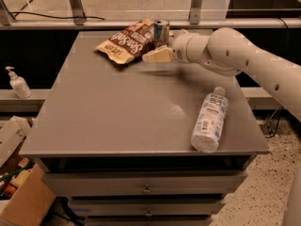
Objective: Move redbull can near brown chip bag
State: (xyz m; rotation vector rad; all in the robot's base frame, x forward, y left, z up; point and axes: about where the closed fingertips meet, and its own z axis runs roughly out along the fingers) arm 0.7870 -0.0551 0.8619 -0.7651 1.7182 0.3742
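Note:
The redbull can [161, 30] stands upright at the back of the grey table [117, 107], touching or almost touching the right end of the brown chip bag [126, 44], which lies flat with white lettering. My gripper [163, 45] reaches in from the right, just in front of and to the right of the can. Its near tan finger [158, 55] lies in front of the can, apart from it. The jaws stand open and hold nothing.
A clear plastic bottle with a white label [209, 121] lies near the table's front right edge. A metal rail [94, 23] runs behind the table. A soap dispenser [18, 83] stands on a ledge at left, cardboard boxes [19, 197] at lower left.

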